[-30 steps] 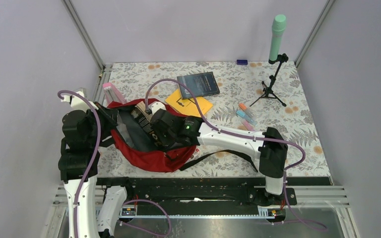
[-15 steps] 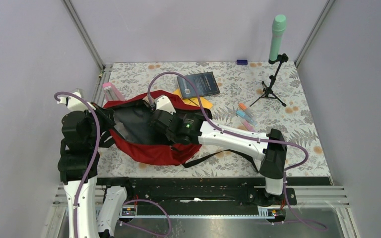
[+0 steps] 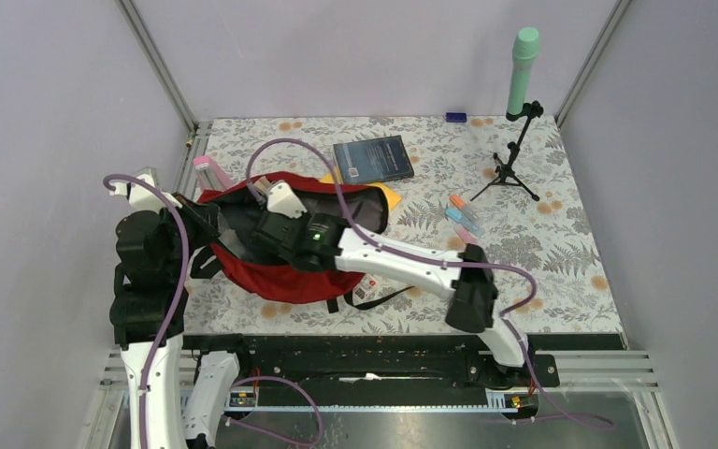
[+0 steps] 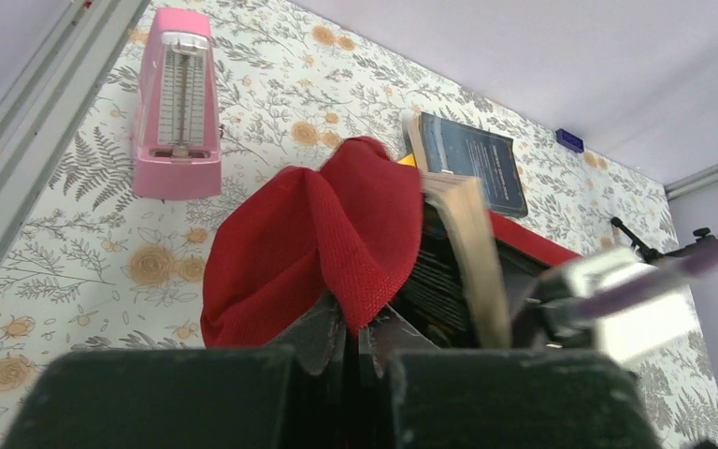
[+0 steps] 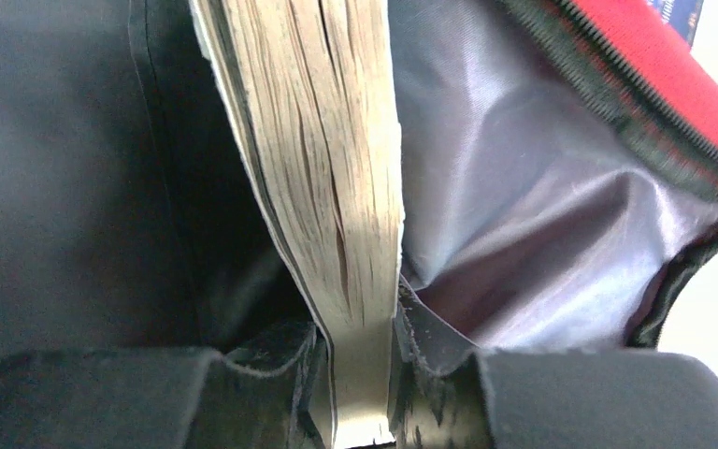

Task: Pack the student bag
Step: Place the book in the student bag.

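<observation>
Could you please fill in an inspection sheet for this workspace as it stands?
Surface: floral cloth, no spills seen.
Job's things: student bag open on the cloth; paperback partly inside it.
Clutter: dark book, yellow envelope partly hidden by the bag, pink metronome, markers, microphone on tripod.
Pincers: left pincer shut on the bag's red fabric; right pincer shut on the paperback.
Cables: purple cable arcs above the bag.
Surroundings: lilac walls, metal posts.
</observation>
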Available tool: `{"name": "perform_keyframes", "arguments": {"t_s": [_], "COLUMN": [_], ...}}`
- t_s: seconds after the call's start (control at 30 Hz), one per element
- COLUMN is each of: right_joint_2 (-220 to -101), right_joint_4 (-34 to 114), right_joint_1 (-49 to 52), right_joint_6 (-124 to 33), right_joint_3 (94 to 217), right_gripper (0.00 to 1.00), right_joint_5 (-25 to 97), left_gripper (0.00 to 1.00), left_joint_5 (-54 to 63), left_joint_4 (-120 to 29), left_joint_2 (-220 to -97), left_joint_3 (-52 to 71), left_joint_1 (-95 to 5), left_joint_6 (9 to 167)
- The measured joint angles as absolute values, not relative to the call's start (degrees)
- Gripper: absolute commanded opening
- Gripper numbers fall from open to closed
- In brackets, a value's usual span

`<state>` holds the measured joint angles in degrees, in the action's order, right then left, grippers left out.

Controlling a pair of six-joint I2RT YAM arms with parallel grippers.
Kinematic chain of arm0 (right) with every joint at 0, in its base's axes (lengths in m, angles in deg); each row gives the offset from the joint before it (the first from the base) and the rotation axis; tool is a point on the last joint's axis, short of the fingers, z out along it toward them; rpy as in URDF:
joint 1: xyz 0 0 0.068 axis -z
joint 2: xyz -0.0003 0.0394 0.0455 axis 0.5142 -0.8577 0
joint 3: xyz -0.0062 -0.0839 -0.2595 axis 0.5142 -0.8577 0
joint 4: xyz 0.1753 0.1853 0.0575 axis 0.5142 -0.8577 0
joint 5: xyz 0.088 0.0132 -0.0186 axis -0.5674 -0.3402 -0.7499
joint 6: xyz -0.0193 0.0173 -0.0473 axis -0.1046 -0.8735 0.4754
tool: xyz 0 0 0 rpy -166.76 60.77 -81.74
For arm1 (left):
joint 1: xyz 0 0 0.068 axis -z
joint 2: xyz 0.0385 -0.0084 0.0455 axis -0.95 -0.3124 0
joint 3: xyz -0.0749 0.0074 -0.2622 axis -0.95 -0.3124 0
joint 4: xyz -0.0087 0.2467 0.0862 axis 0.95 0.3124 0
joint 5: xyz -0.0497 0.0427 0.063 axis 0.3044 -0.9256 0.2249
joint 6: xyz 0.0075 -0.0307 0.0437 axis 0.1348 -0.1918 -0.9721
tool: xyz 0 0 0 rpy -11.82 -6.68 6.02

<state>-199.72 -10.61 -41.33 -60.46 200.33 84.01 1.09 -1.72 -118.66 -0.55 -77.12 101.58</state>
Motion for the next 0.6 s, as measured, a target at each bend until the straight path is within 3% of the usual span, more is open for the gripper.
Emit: {"name": "perform_keyframes", "arguments": {"t_s": [0.17, 0.3, 0.37, 0.4, 0.47, 0.6], "right_joint_2": [-210.8, -214.5, -214.7, -214.7, -214.3, -211.2], "right_joint_4": [-14.0, -14.1, -14.2, -14.1, -13.1, -8.6], "right_joint_1": [-42.2, -42.5, -42.5, -42.5, -42.4, -42.1], "right_joint_6": [-59.6, -59.0, -58.9, -58.7, -58.5, -59.1], "right_joint_3": [212.0, 213.4, 213.4, 213.3, 212.2, 204.2], "right_gripper": [0.0, 0.02, 0.19, 0.36, 0.57, 0.69], "right_joint_5": [84.8, 85.4, 85.2, 84.9, 84.0, 78.9], "left_gripper": [0.0, 0.0, 0.0, 0.0, 0.0, 0.0], "left_joint_5": [2.6, 3.1, 3.1, 3.1, 3.0, 2.4], "left_joint_4": [-1.8, -1.5, -1.4, -1.4, -1.5, -1.6], "left_joint_2": [-118.6, -118.6, -118.4, -118.3, -118.3, -117.8], "left_joint_3": [-1.5, -2.3, -2.6, -2.6, -2.8, -4.0], "left_joint_1": [-77.1, -77.1, -77.1, -77.1, -77.1, -77.1], "left_joint_6": [101.8, 101.8, 101.7, 101.5, 101.1, 100.3]}}
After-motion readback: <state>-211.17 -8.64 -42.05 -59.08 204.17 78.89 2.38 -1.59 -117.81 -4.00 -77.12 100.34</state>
